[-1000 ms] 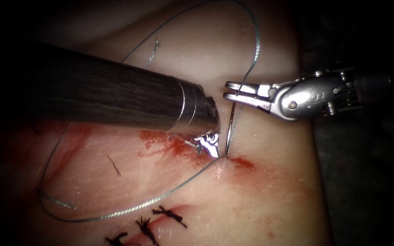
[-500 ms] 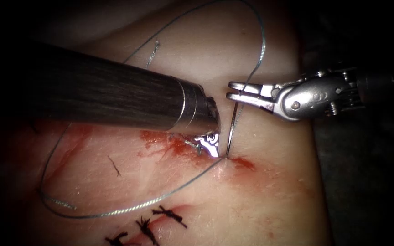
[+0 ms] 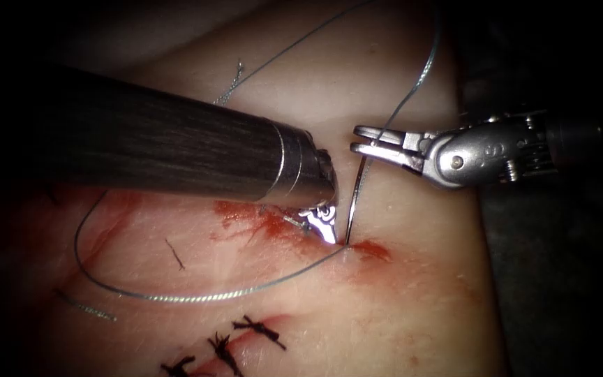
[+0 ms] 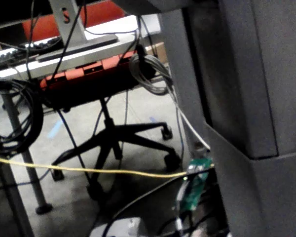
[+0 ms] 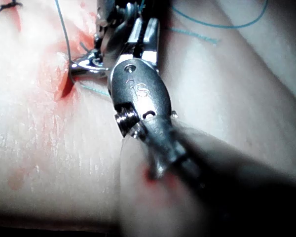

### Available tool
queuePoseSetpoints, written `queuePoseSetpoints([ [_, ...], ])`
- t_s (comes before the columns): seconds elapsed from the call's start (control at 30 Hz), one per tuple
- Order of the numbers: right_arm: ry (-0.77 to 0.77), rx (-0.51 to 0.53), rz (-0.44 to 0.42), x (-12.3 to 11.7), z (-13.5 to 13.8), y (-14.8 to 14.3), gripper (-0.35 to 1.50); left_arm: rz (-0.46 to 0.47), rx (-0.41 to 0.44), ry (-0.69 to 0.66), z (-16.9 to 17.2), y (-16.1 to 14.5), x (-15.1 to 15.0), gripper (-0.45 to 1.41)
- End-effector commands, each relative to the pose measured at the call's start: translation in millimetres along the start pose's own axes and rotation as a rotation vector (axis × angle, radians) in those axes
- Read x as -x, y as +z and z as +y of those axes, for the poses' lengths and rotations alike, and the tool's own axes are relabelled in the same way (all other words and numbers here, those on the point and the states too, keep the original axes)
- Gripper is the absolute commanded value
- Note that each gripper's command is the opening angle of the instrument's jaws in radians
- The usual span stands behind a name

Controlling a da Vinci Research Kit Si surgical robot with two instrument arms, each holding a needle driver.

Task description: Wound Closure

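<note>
Tissue (image 3: 399,293); right end effector (image 3: 368,139) grips needle (image 3: 354,199).

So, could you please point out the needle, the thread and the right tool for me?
needle (image 3: 354,199), endoscope view, mid-curve above the tissue.
thread (image 3: 197,297), endoscope view, bottom of the loop left of the cut.
right tool (image 3: 366,138), endoscope view, shut jaws near the tips.

1. The tissue (image 3: 399,307) is seen as the carrying surface, pale and streaked with red fluid (image 3: 263,222).
2. A thread (image 3: 197,297) is laid on it in a loop.
3. Dark knots (image 3: 259,329) are seated at the near edge.
</note>
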Motion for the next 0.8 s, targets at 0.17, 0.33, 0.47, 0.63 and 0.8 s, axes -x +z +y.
queuePoseSetpoints([
  [0.17, 0.002, 0.032, -0.011, 0.3, -0.2, 0.8, -0.35, -0.005, 0.001, 0.000, -0.4, 0.4, -0.4, -0.45],
  [0.33, 0.014, 0.033, -0.011, 0.4, -0.1, 0.8, -0.35, -0.006, 0.002, -0.001, -0.3, 0.3, -0.4, -0.45],
  [0.47, -0.072, 0.017, -0.001, 0.3, 0.3, 0.8, -0.35, -0.007, 0.004, -0.001, -0.1, 0.3, -0.5, -0.45],
  [0.63, -0.105, 0.020, -0.002, 0.2, 0.6, 0.8, -0.35, -0.007, 0.005, -0.001, 0.0, 0.3, -0.5, -0.45],
  [0.8, -0.105, 0.021, -0.002, 0.2, 0.8, 0.8, -0.35, -0.007, 0.005, -0.001, -0.1, 0.2, -0.5, -0.45],
])
